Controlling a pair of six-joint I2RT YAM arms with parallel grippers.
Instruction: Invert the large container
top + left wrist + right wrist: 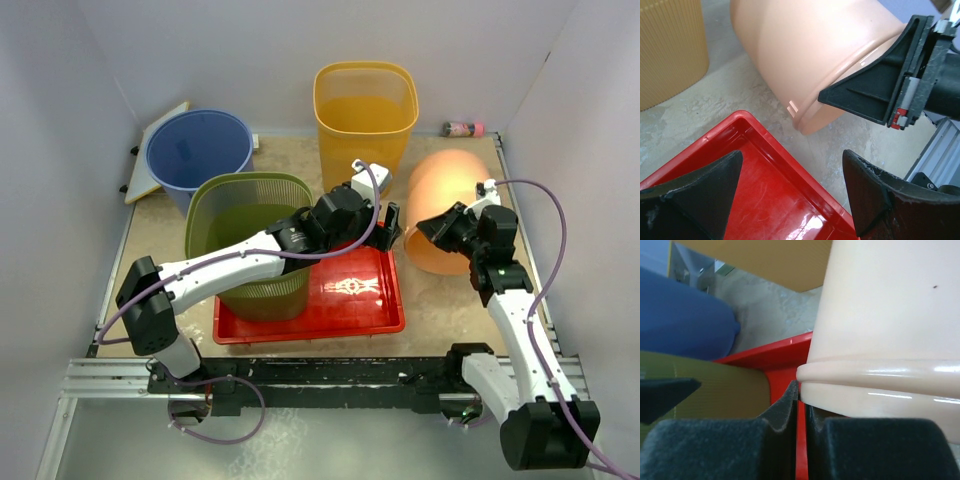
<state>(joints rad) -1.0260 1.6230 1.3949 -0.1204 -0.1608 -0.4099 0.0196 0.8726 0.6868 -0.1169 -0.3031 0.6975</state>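
Note:
The large peach container [462, 190] lies tilted on its side at the right of the table, its rim towards the table's front; it also shows in the left wrist view [805, 55] and the right wrist view [890, 315]. My right gripper [432, 230] is shut with its tips [801, 390] pinching the container's rim; one of its fingers [875, 90] shows against the rim's outside. My left gripper [390, 228] is open and empty [792, 195], hovering over the tray's right edge just left of the container, not touching it.
A green basket [250, 235] stands on the red tray [350, 312] under my left arm. A tall orange bin [365, 105] and a blue bucket [198, 150] stand at the back. A small bottle [463, 129] lies at the far right wall.

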